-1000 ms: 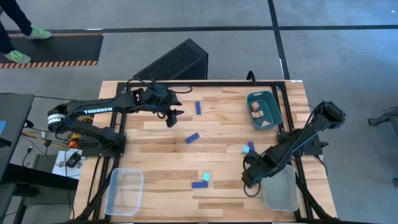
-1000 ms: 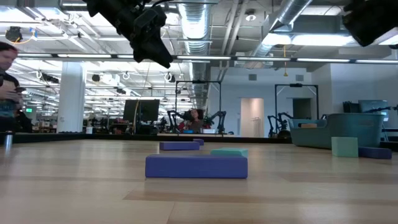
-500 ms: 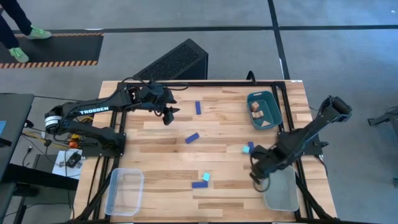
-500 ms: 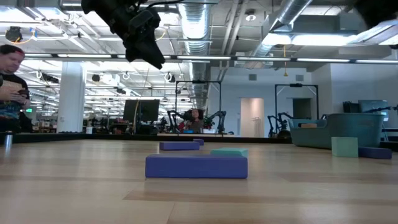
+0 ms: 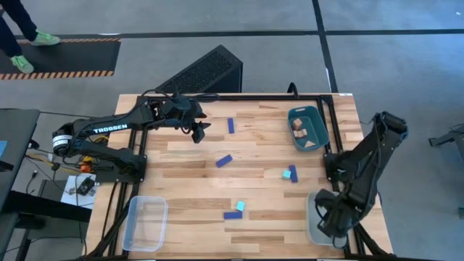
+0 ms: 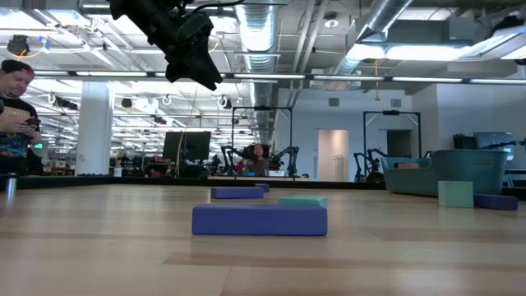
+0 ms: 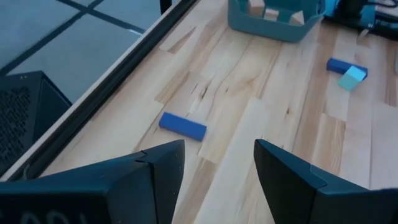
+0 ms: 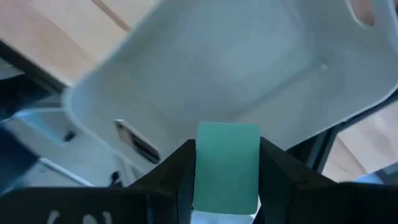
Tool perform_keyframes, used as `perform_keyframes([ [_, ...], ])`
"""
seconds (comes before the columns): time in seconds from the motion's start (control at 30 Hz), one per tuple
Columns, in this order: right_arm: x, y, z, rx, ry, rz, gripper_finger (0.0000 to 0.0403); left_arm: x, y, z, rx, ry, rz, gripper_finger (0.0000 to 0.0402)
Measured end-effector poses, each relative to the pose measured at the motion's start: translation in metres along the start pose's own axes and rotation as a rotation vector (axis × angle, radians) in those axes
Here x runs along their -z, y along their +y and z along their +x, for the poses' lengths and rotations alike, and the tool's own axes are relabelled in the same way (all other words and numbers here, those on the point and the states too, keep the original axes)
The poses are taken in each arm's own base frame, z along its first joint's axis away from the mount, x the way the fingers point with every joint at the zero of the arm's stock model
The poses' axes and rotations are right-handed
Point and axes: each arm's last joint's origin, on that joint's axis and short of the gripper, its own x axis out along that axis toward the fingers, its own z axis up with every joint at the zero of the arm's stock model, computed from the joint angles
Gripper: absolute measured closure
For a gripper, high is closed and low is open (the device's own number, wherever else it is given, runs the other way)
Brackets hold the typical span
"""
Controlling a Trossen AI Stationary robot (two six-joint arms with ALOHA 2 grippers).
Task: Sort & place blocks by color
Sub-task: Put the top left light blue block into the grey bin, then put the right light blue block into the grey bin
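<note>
A pale butcher-block table (image 5: pixel 254 156) lies under me in a big open workshop. The block that matters right now is the teal cube (image 8: pixel 227 167) pinched between the fingers of my right gripper (image 5: pixel 328 219), which hangs over the grey tray (image 5: pixel 341 233) at the table's near right corner; my jaws are part-way closed, flat against two opposite faces of the cube, and the tray's pale floor fills the wrist view beyond it. It looks small, rigid and light, with smooth painted sides, so I judge a square hold across parallel faces is the safe one, and it should drop without bouncing far if I let go low. Outward from there, a second teal cube (image 5: pixel 287 174) sits touching a dark blue bar (image 5: pixel 293 173) in the middle right, another teal cube (image 5: pixel 240 206) lies against a blue bar (image 5: pixel 232 214) nearer the front, and two more blue bars (image 5: pixel 224 160) (image 5: pixel 231 125) lie farther back. Wooden pieces rest in the dark teal bin (image 5: pixel 316 141). My left gripper (image 5: pixel 201 131) hovers empty over the far left, fingers apart, with the clear tray (image 5: pixel 145 225) well away from it.
</note>
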Motion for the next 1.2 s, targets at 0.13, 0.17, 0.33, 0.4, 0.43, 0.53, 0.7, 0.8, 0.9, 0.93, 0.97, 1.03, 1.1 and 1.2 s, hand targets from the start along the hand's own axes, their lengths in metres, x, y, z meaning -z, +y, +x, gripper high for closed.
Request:
perform_keyframes([
  [0.13, 0.005, 0.007, 0.016, 0.058, -0.011, 0.006, 0.0254, -0.001, 0.0, 0.0, 0.001, -0.014, 0.0, 0.022],
  [0.17, 0.004, 0.009, 0.02, 0.069, -0.014, 0.009, 0.0253, -0.002, 0.0, 0.0, 0.001, -0.016, 0.0, 0.022],
  [0.33, 0.003, 0.019, 0.036, 0.089, -0.021, 0.015, 0.0251, -0.004, 0.0, 0.0, -0.004, -0.046, -0.001, 0.022],
  [0.4, 0.002, 0.023, 0.042, 0.09, -0.031, 0.023, 0.025, -0.006, 0.0, 0.0, -0.002, -0.068, -0.001, 0.022],
  [0.43, 0.002, 0.025, 0.044, 0.091, -0.035, 0.032, 0.0248, -0.007, 0.0, 0.0, -0.001, -0.079, 0.004, 0.022],
  [0.53, 0.001, 0.028, 0.052, 0.113, -0.052, 0.065, 0.0238, -0.011, -0.001, -0.001, 0.006, -0.113, 0.02, 0.022],
  [0.7, -0.001, 0.032, 0.06, 0.124, -0.078, 0.096, 0.0201, -0.013, -0.002, -0.001, 0.033, -0.135, 0.022, 0.022],
  [0.8, -0.001, 0.031, 0.058, 0.116, -0.087, 0.1, 0.0175, -0.013, -0.002, -0.001, 0.032, -0.133, 0.01, 0.022],
  [0.9, -0.005, 0.026, 0.048, 0.101, -0.14, 0.123, 0.0161, -0.012, -0.002, -0.001, 0.031, -0.126, 0.01, 0.022],
  [0.93, -0.008, 0.024, 0.044, 0.099, -0.157, 0.13, 0.016, -0.011, -0.002, -0.001, 0.029, -0.116, 0.01, 0.022],
  [0.97, -0.01, 0.021, 0.04, 0.105, -0.174, 0.141, 0.016, -0.01, -0.002, 0.0, 0.028, -0.101, 0.01, 0.022],
  [1.03, -0.017, 0.014, 0.028, 0.104, -0.205, 0.157, 0.016, -0.006, -0.001, 0.0, 0.024, -0.066, 0.011, 0.022],
  [1.1, -0.024, 0.006, 0.014, 0.093, -0.249, 0.174, 0.016, -0.003, -0.001, 0.0, 0.016, -0.027, 0.013, 0.022],
  [1.2, -0.035, -0.007, -0.008, 0.028, -0.36, 0.206, 0.0162, 0.002, 0.001, 0.0, -0.012, 0.022, 0.012, 0.022],
])
